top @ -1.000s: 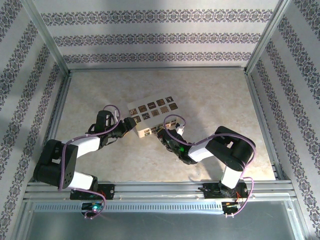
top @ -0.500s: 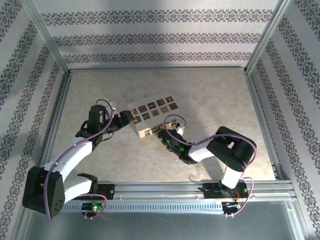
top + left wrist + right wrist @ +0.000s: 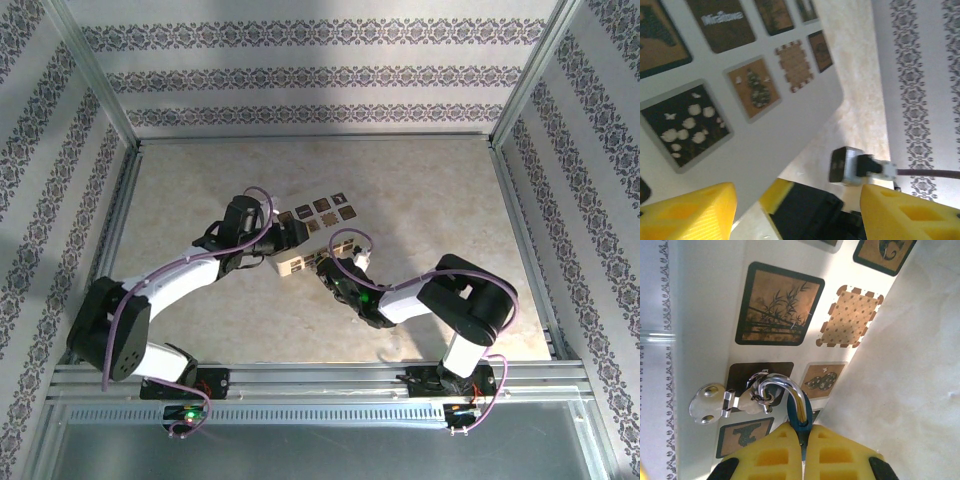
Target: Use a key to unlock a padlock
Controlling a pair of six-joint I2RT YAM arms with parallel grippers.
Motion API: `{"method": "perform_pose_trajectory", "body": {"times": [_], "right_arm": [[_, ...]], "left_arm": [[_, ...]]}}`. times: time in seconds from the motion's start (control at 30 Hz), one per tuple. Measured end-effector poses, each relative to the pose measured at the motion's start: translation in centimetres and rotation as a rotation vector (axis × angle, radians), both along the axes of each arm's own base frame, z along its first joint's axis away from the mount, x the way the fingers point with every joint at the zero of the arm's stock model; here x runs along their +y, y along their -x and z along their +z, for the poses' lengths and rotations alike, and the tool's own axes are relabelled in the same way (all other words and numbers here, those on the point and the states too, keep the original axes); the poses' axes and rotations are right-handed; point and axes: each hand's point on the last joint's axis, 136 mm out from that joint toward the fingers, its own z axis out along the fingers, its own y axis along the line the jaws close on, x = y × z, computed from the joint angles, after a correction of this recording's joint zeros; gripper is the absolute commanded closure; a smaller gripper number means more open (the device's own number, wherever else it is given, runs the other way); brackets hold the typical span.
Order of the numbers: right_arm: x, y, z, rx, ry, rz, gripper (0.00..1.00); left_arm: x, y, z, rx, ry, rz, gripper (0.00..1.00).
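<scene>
left arm [image 3: 170, 285] runs low from its base, elbow bent, wrist over the left end of the cream box [image 3: 318, 262]; left gripper [image 3: 795, 202] is spread wide above the box's tiled top, yellow fingertips [image 3: 692, 212] cut off by the frame bottom, tiles [image 3: 752, 87] slightly blurred. padlock [image 3: 799, 410] hangs from a silver hasp [image 3: 715, 401] on the box's near side wall: thin silvery shackle [image 3: 780, 382] curves through the hasp ring, blue body almost fully hidden, only a thin sliver shows, can't tell if it's latched. from above the lock is too small to pick out. right gripper [image 3: 802, 450] is clamped on the padlock body, pads pressed together. right arm [image 3: 460, 300] is folded, forearm low over the table [image 3: 420, 190], pointing at the box's near side
</scene>
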Motion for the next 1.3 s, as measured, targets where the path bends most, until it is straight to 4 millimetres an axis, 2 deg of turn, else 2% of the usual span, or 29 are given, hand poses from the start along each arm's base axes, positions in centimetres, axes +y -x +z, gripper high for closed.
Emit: {"method": "perform_pose_trajectory", "body": {"times": [0.1, 0.8, 1.0, 1.3], "right_arm": [[-0.2, 0.0, 0.0, 0.006, 0.01, -0.003, 0.98], [-0.9, -1.2, 0.4, 0.021, 0.005, -0.033, 1.0], [-3.0, -2.6, 0.1, 0.025, 0.031, -0.105, 1.0], [-3.6, -2.8, 0.9, 0.015, 0.038, -0.122, 1.0]], "left_arm": [[0.0, -0.2, -1.3, 0.025, -0.018, 0.003, 0.34], [0.8, 0.3, -1.3, -0.067, 0.0, 0.017, 0.34], [1.0, 0.3, -1.3, -0.072, 0.002, 0.024, 0.34], [1.3, 0.2, -1.3, -0.074, 0.003, 0.03, 0.33]]}}
